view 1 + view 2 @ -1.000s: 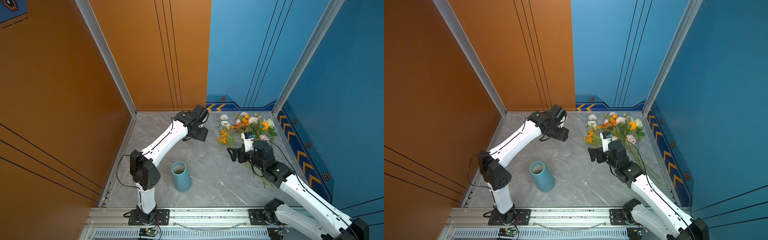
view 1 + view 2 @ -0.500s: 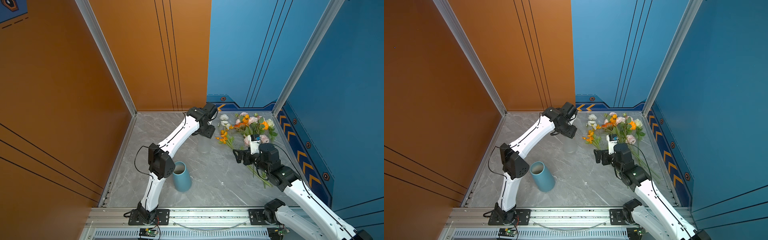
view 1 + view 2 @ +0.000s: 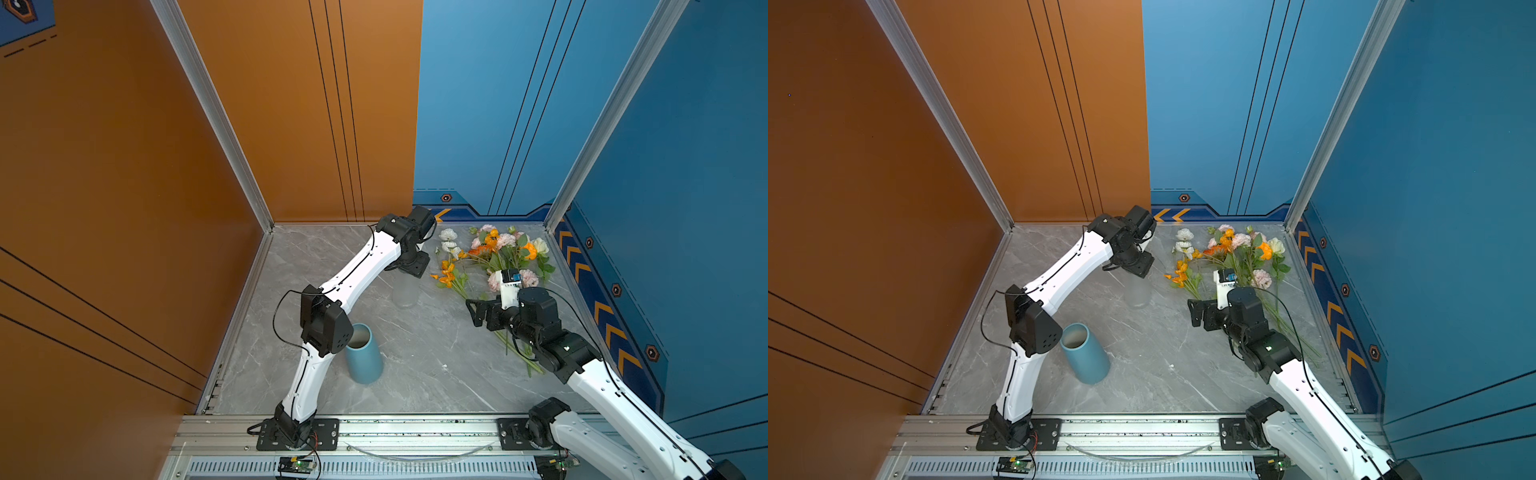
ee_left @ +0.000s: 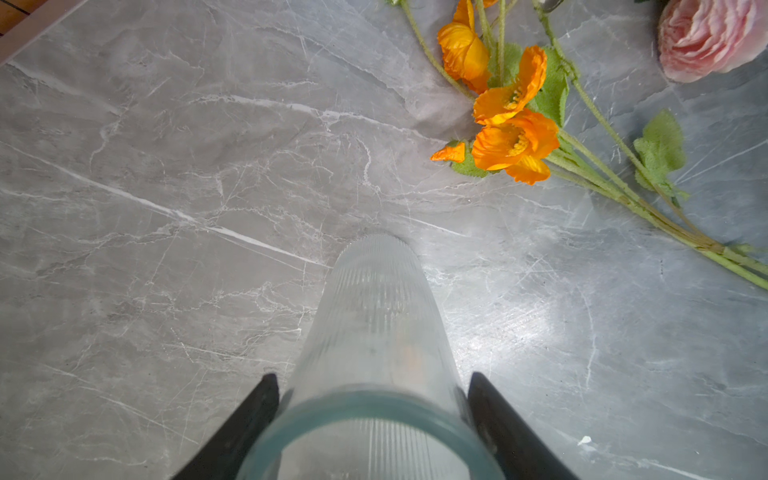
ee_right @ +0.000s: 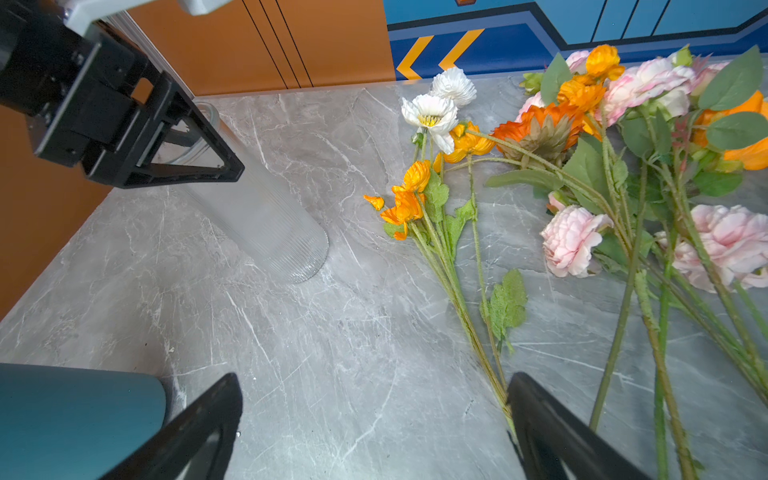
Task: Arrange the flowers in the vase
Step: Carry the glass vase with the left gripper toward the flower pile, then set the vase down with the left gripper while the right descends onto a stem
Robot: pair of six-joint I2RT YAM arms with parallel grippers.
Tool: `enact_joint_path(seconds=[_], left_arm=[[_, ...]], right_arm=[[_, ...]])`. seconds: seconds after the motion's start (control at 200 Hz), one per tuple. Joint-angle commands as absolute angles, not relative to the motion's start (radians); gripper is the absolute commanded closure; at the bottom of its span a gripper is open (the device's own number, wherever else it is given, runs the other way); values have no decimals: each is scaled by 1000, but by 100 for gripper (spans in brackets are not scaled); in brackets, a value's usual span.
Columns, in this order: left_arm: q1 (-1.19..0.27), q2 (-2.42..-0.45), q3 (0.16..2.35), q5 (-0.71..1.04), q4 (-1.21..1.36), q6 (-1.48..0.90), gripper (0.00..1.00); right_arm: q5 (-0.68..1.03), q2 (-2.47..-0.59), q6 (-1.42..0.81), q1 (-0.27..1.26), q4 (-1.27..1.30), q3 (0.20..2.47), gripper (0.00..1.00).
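Nearest my end, a teal-blue opaque cylindrical vessel (image 3: 365,361) stands on the grey marble-patterned worktop (image 3: 415,374), left of centre and partly behind the left arm's elbow. Further in on the right, my right pincer (image 5: 374,379) is spread wide with nothing in it. It hovers above bare worktop, one finger just beside the lower stems of the orange poppies. Beyond that, around the middle, my left pincer (image 4: 372,376) is clenched on the rim end of a clear ribbed glass cylinder vase (image 4: 374,307), whose base rests on the worktop. The flowers (image 3: 498,255), long green stems with orange, white and pink blooms, lie in a loose heap on the worktop toward the far right corner, near the glass vase.
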State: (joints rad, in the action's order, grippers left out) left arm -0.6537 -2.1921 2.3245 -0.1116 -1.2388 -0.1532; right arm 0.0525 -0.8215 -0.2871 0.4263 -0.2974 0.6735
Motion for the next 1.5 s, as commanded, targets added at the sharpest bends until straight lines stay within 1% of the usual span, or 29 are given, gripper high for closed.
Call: enact_joint_path(seconds=[0.0, 0.055, 0.215, 0.31, 0.44, 0.646, 0.841, 0.881, 0.906, 0.926, 0.956, 1.181, 1.301, 1.382, 1.497], left_arm=[[-643, -2197, 2362, -95, -1239, -141, 66], [-642, -2197, 2359, -91, -1239, -139, 62], [-643, -2191, 2353, -78, -1239, -129, 42], [-642, -2186, 2352, -77, -1238, -124, 36], [-643, -2180, 2349, -72, -1239, -117, 30], [-642, -2170, 2345, -72, -1238, -108, 24], [-641, -2159, 2345, -71, -1238, -95, 15], [-641, -2155, 2348, -69, -1238, -91, 15], [-640, -2151, 2351, -68, -1237, -90, 5], [-639, -2148, 2354, -66, -1238, -87, 0], [-639, -2142, 2360, -65, -1237, -81, 2], [-647, -2041, 2398, -89, -1234, 5, 2], [-649, -1977, 2409, -103, -1220, 95, 2], [-656, -1919, 2372, -96, -1158, 180, 2], [-689, -1823, 2253, 0, -1036, 370, 2]], right_arm=[[69, -819, -296, 420, -319, 669, 0], [69, -822, -296, 420, -319, 670, 0], [71, -824, -298, 420, -319, 671, 0], [72, -822, -301, 420, -320, 667, 0], [71, -818, -305, 420, -319, 663, 0], [75, -822, -305, 421, -322, 667, 0], [78, -829, -307, 420, -322, 670, 0], [77, -830, -307, 420, -321, 670, 0], [77, -830, -308, 421, -321, 670, 0], [77, -830, -308, 421, -321, 670, 0], [77, -831, -308, 420, -321, 670, 0], [82, -856, -300, 402, -330, 681, 0], [90, -881, -291, 360, -359, 706, 0], [86, -917, -302, 310, -393, 735, 0], [66, -995, -334, 216, -445, 791, 0]])
